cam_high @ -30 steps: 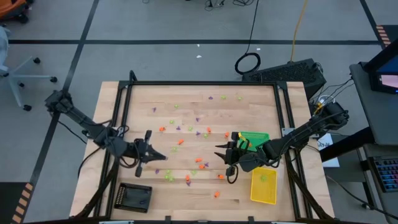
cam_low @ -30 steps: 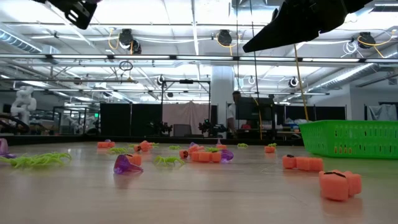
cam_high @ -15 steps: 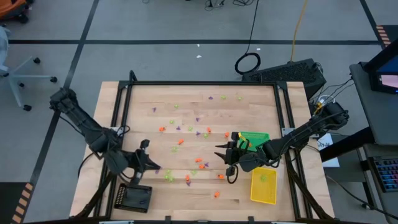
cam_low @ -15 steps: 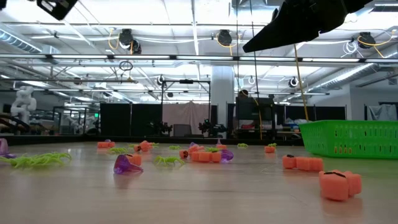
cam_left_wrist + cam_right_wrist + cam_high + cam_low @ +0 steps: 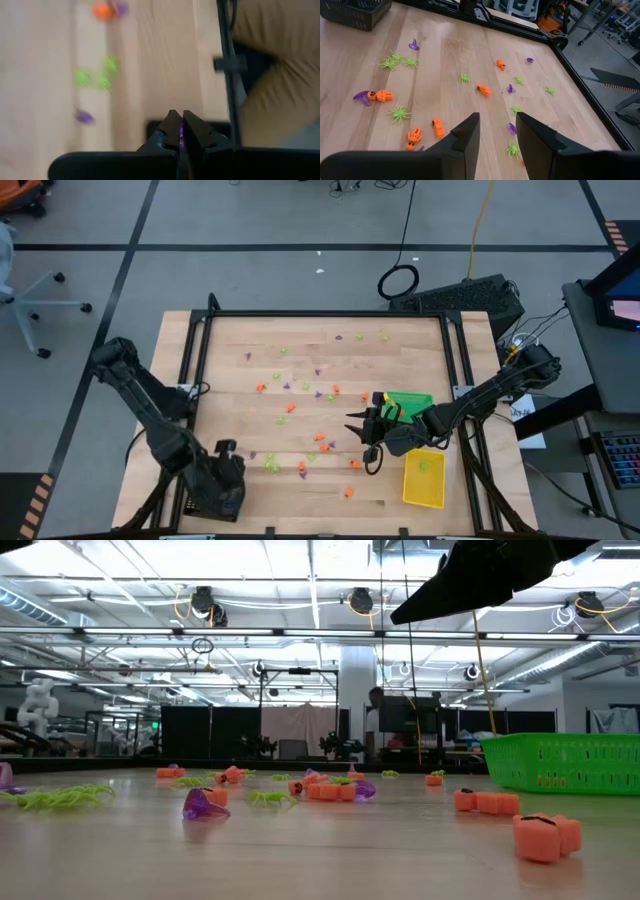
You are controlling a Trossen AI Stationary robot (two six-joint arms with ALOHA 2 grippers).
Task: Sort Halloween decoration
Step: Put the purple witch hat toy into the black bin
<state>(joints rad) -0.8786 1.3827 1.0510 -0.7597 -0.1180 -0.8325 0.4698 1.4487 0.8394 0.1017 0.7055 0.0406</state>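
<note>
1. Trinkets (image 5: 318, 438), tiny plastic pieces in orange, purple and lime green, lie scattered over the wooden table (image 5: 410, 330), most from the middle toward the far edge; none is in either gripper's reach of contact except as noted below.
2. Left gripper (image 5: 181, 131) is at the near left corner, directly over the black tray (image 5: 216, 498). Jaws pressed together; a thin sliver of purple shows between the fingertips, so a purple trinket seems pinched there, though it is too small to be sure of.
3. Beyond that gripper, in its wrist view: blurred green, purple and orange pieces on the wood.
4. Yellow tray (image 5: 423, 479) sits at the near right, with a small green speck inside it.
5. Right gripper (image 5: 358, 427) hangs above the table right of centre, just left of the green tray (image 5: 411, 402). Jaws partly open, nothing between them.
6. Under and ahead of it, right wrist view: green spiders (image 5: 398, 114), orange figures (image 5: 438, 127), purple pieces (image 5: 512, 128).
7. Low view: orange blocks (image 5: 541, 836) nearest, a purple piece (image 5: 203, 804) and green spiders (image 5: 62, 798) farther off, the green tray at right.
8. Far off across the room, a person (image 5: 376, 700) behind a dark screen.
</note>
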